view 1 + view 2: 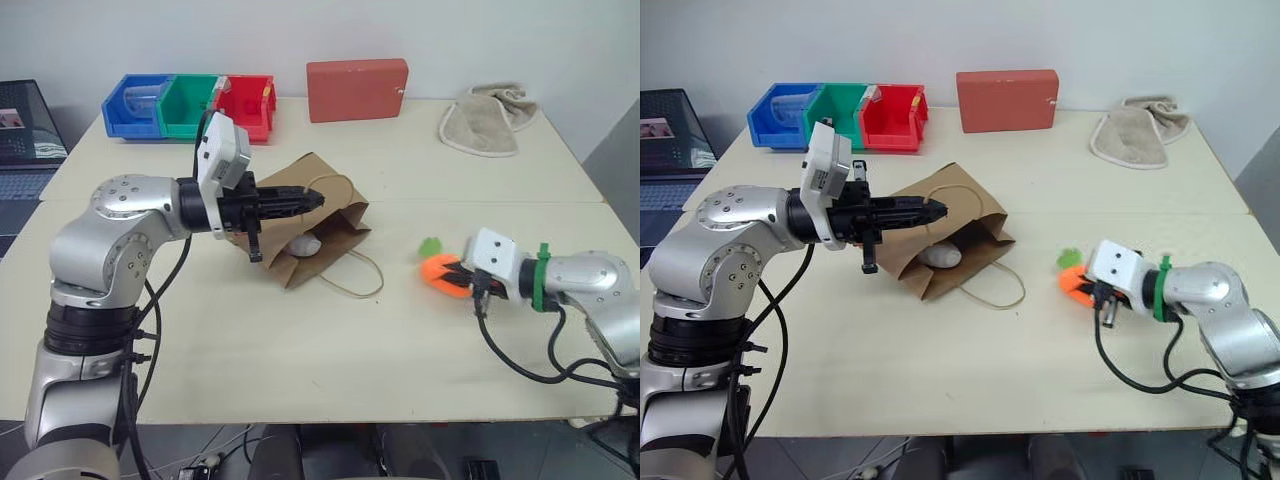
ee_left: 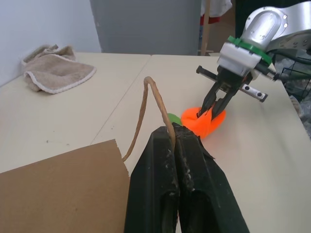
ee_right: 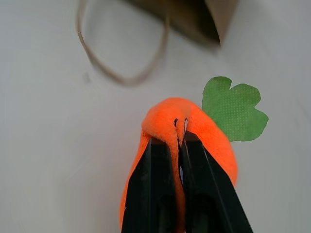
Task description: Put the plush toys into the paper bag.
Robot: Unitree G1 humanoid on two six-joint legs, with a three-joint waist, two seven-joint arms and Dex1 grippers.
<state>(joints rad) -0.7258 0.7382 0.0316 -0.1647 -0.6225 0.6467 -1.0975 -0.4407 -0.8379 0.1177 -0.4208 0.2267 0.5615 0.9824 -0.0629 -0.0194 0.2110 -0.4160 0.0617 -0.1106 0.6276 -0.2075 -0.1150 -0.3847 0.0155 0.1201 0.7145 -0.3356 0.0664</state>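
— While the left gripper (image 1: 318,199) hangs above the cream table (image 1: 300,350), what exactly has it got?

— Its two black fingers (image 2: 180,184) are pressed tight together on a thin twisted-paper handle (image 2: 153,104) of the brown paper bag (image 1: 310,235). That handle rises as a loop from between the fingertips, and the bag's mouth is lifted open towards the robot.

— Anything in the bag?

— Yes, the white egg-shaped plush (image 1: 940,256) lies just inside the opening, on the lower wall. The second handle (image 1: 355,280) trails loose on the tabletop in front of the bag.

— And the carrot?

— The orange plush carrot (image 3: 187,141) is on the table to the right of the bag, well apart from it, with its green leaf (image 3: 233,109) pointing towards the bag. The right gripper (image 2: 214,104) is clenched on it: both black fingers pinch a fold of the orange fabric, which bulges around the tips.

— Is the carrot off the table?

— I cannot tell; it sits at table level or barely above.

— What lies behind?

— Along the far edge, a row of blue, green and red storage bins (image 1: 190,105), a red rectangular box (image 1: 357,88) standing against the wall, and a beige folded towel (image 1: 487,122) near the right corner. A laptop (image 1: 25,150) sits beyond the table's left end.
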